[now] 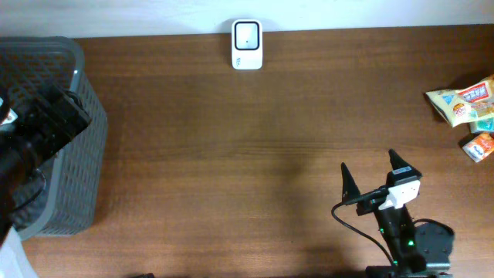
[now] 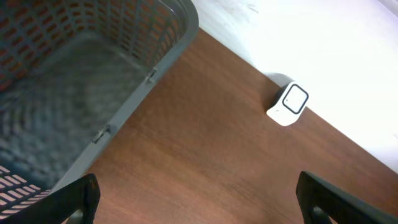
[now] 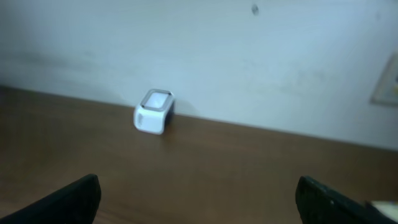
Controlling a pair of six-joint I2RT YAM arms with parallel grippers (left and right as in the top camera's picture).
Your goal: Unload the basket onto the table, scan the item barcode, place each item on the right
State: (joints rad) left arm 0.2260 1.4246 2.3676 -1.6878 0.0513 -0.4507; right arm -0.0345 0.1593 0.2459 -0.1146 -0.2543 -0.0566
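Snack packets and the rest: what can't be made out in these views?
Snack packets: overhead, cut off by the right edge; print too small, no barcode legible.
Basket interior: blurred in the left wrist view, covered by the left arm overhead.
Scanner: blurred in the right wrist view; its face unreadable.

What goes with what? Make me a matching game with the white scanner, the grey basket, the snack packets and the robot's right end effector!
Things:
1. scanner
2. basket
3. snack packets
4. right end effector

Places:
A. left end of the table
B. near edge, open and empty
C. far edge, in the middle
D. right end

Pairs: 1-C, 2-A, 3-D, 4-B.
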